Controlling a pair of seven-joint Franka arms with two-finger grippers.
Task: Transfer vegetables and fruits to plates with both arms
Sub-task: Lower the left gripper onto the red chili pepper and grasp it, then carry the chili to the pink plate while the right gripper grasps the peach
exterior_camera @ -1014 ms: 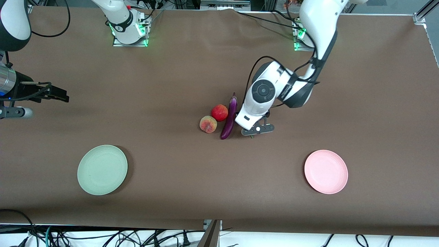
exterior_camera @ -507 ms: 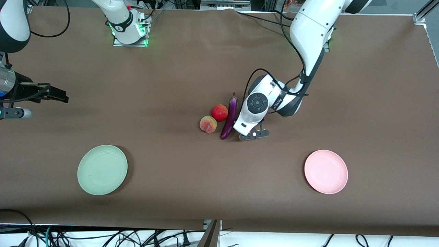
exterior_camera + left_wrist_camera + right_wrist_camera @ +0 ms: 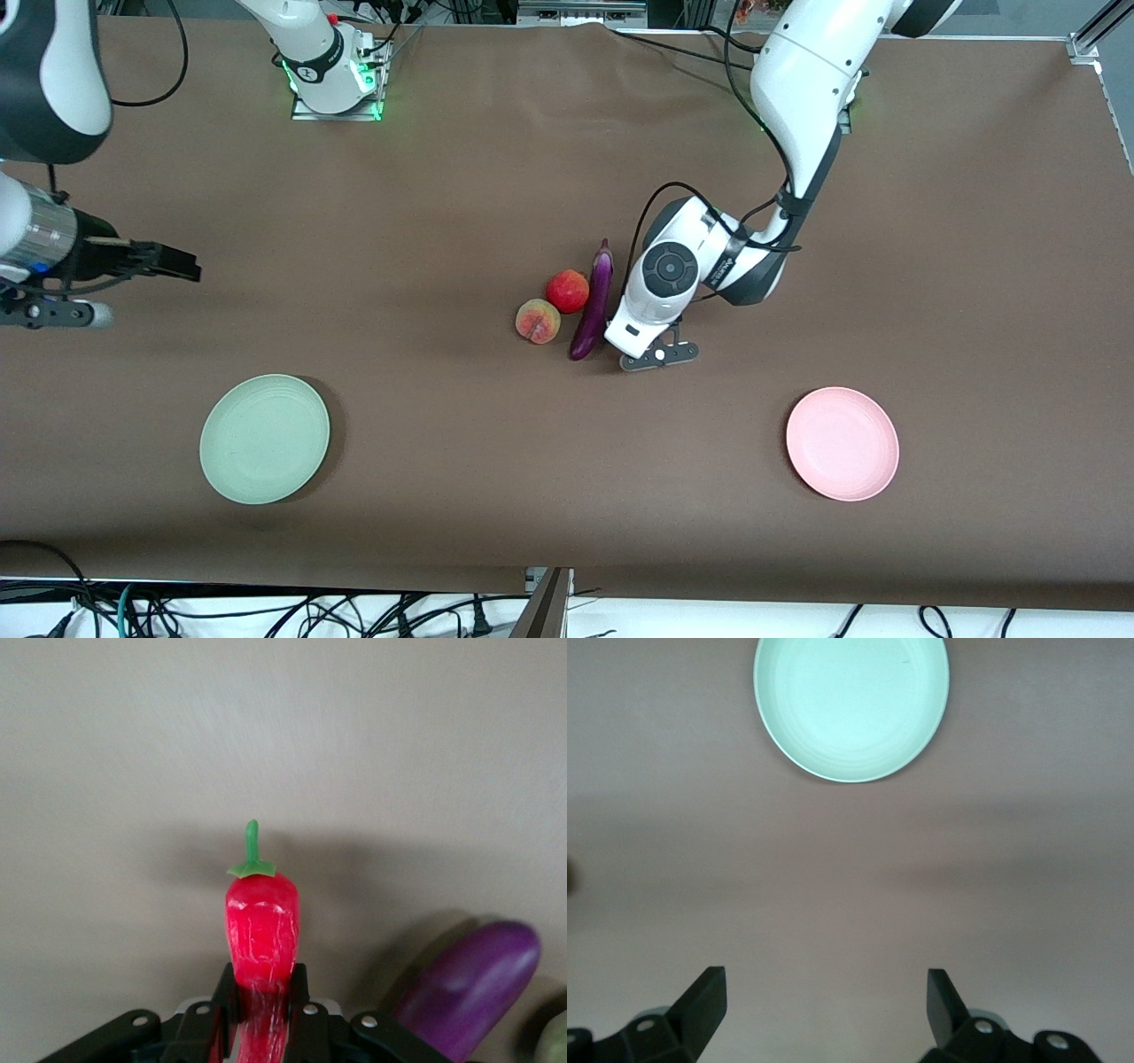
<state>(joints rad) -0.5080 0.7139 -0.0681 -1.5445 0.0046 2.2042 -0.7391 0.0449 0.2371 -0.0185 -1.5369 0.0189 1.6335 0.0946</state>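
Observation:
My left gripper is low over the table beside the purple eggplant, on the side toward the left arm's end. In the left wrist view its fingers are shut on the red chili pepper, green stem pointing away; the eggplant's tip lies beside it. The chili is hidden under the hand in the front view. The red pomegranate-like fruit lies beside the eggplant, and the peach against the red fruit. My right gripper is open and empty at the right arm's end, over bare table.
The pale green plate lies near the front camera toward the right arm's end and shows in the right wrist view. The pale pink plate lies near the front camera toward the left arm's end. Cables hang at the table's front edge.
My left hand has come down and shifted a little toward the eggplant. My right gripper has moved slightly toward the middle of the table.

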